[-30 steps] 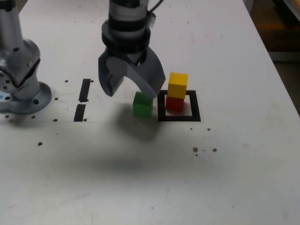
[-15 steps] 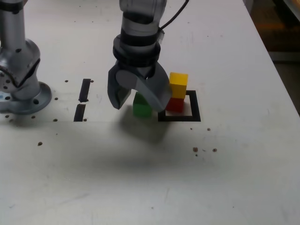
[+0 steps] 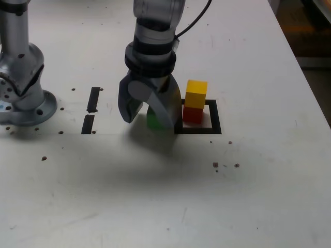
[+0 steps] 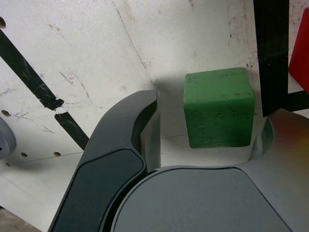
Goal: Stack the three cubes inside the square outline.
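The yellow cube point(image 3: 196, 93) sits on the red cube point(image 3: 192, 114) inside the square outline point(image 3: 198, 130). Just outside the outline, on the exterior view's left, the green cube point(image 3: 152, 118) rests on the table. My gripper point(image 3: 149, 121) is lowered over it with a finger on each side. In the wrist view the green cube point(image 4: 219, 107) lies between the fingers of the gripper point(image 4: 210, 111). A gap shows beside one finger; the other is at or near the cube's far side. The outline's tape point(image 4: 270, 53) and a red cube edge point(image 4: 301, 53) show beyond it.
The arm's grey base point(image 3: 23, 98) stands at the exterior view's left. Two short black tape strips point(image 3: 93, 99) point(image 3: 88, 124) lie between the base and the cubes. Small dark specks point(image 3: 225, 165) dot the white table. The table's edge runs along the exterior view's right.
The gripper has come down over the green cube and its jaws have narrowed around it. None of the cubes has moved.
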Controlling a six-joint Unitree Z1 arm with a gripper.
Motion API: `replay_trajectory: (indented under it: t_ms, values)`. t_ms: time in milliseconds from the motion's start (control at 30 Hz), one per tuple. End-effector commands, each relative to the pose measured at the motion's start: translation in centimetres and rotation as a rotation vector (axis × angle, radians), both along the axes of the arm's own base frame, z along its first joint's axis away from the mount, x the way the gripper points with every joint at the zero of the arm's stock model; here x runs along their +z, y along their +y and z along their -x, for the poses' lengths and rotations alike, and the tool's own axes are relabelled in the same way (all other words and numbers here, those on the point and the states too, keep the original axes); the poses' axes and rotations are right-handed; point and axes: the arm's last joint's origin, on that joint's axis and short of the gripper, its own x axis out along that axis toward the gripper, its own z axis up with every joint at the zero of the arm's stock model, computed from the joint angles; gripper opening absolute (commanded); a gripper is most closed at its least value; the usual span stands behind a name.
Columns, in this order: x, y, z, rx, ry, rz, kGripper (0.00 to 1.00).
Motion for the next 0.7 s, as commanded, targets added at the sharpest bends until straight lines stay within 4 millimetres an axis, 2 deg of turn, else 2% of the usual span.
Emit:
replay_trajectory:
  t_ms: [0, 133, 200, 500, 667]
  values:
    - [-0.12, -0.01, -0.19, -0.002, 0.001, 0.002, 0.74]
    - [-0.38, -0.04, -0.35, -0.006, 0.009, 0.003, 0.72]
    - [-0.49, -0.06, -0.43, -0.007, 0.012, 0.004, 0.67]
    - [-0.53, -0.02, -0.47, -0.003, 0.014, 0.012, 0.33]
    - [-0.33, 0.02, -0.28, -0.001, 0.009, 0.015, 0.21]
